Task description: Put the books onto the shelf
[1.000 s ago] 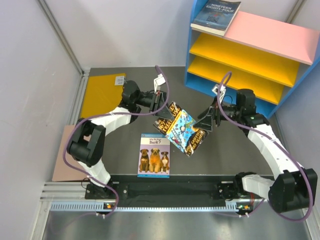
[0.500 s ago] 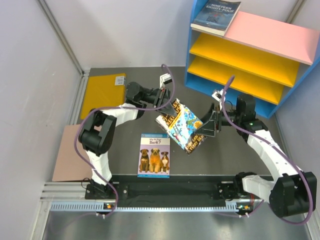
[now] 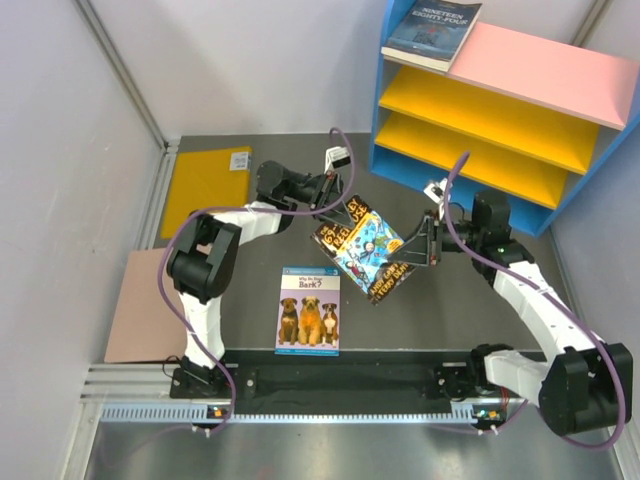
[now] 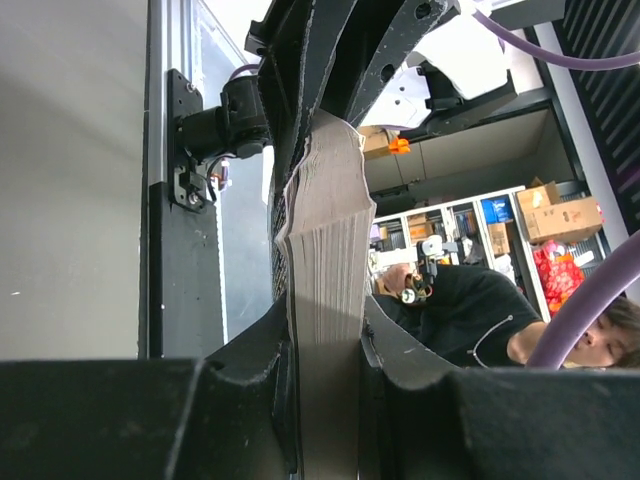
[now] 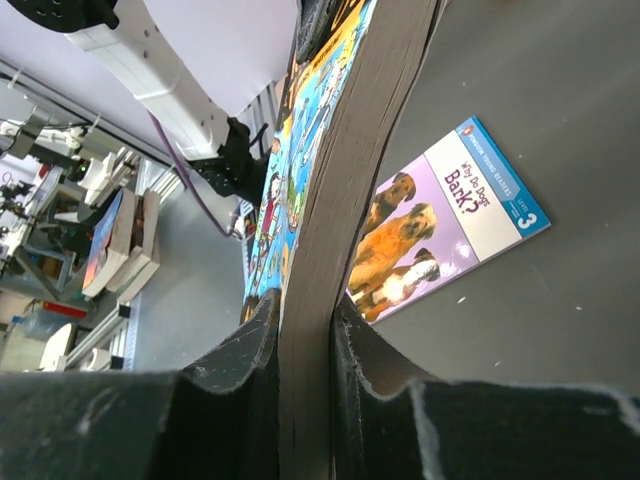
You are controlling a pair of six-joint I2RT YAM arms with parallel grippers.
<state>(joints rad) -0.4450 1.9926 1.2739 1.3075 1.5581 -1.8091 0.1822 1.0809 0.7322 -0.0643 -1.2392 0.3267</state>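
Top external, colourful cartoon-cover book [image 3: 362, 248], tilted

Cartoon-covered paperback with yellow lettering [image 3: 362, 248] hangs mid-table, clamped by left gripper [image 3: 338, 203] and right gripper [image 3: 412, 252], and bars the gap between them. Blue three-dog paperback [image 3: 308, 311] lies flat on the near side. Yellow inner shelves [image 3: 470, 110] of the blue-sided shelf unit [image 3: 381, 100] are open-fronted. Dark navy paperback [image 3: 432, 32] occupies the left end of the pink top board [image 3: 540, 65].
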